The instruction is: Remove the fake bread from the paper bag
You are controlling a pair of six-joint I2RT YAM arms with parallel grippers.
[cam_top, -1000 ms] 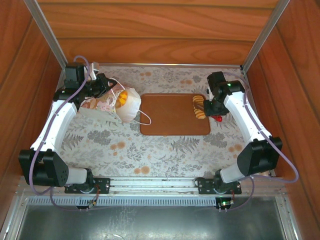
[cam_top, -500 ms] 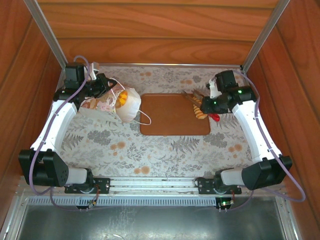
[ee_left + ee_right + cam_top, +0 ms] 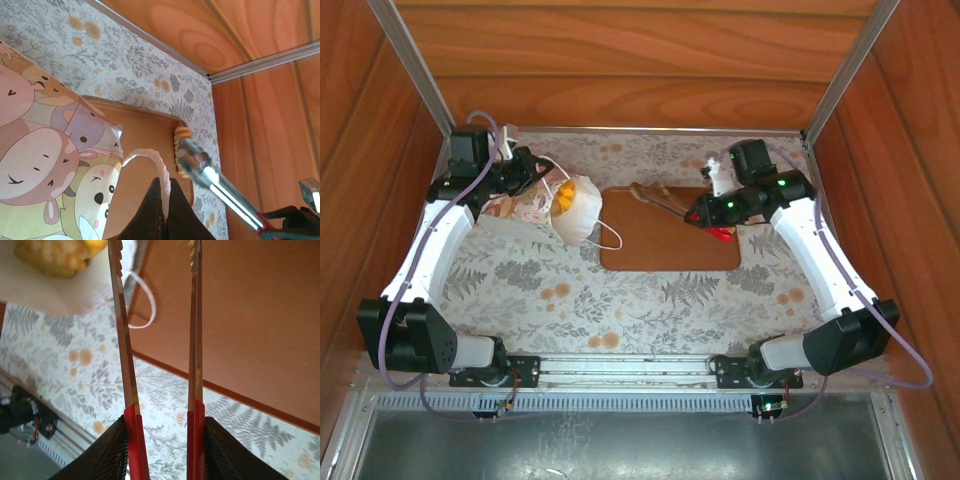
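Note:
The paper bag lies on its side at the left, mouth facing right, printed with pastel cartoon animals. Yellow fake bread shows inside its mouth, also seen in the right wrist view. My left gripper is shut on the bag's white cord handle. My right gripper is shut on red-handled metal tongs, whose arms stand apart with nothing between them, tips over the tray and pointing at the bag. One ridged loaf lies at the tray's right end.
The flat brown tray sits mid-table on a floral cloth. Wooden walls close in the back and both sides. The bag's second cord handle lies loose by the tray's left edge.
My right arm has swung the open tongs left, from the loaf at the tray's right end across the tray toward the bag. The left arm and bag have stayed put.

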